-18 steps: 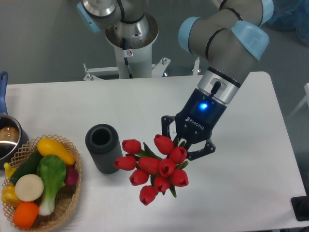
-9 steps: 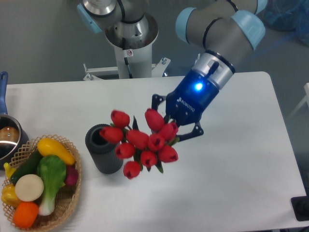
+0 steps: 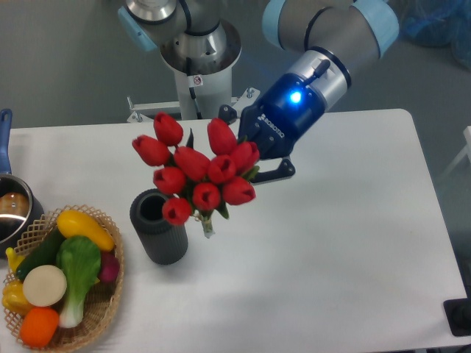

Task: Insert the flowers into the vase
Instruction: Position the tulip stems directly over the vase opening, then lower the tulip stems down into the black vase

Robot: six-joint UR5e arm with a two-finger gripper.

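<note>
Those fake tulips (image 3: 195,173) look light and floppy-headed, so the gripper (image 3: 254,162) clamping their stems seems right, dangling above the ribbed vase (image 3: 157,226) near the desk's left edge.

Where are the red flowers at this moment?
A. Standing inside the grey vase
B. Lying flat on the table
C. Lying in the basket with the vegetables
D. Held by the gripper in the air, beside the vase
D. The gripper holds the flowers up, heads toward the camera; the stem ends hang beside the vase, whose mouth is empty.
</note>
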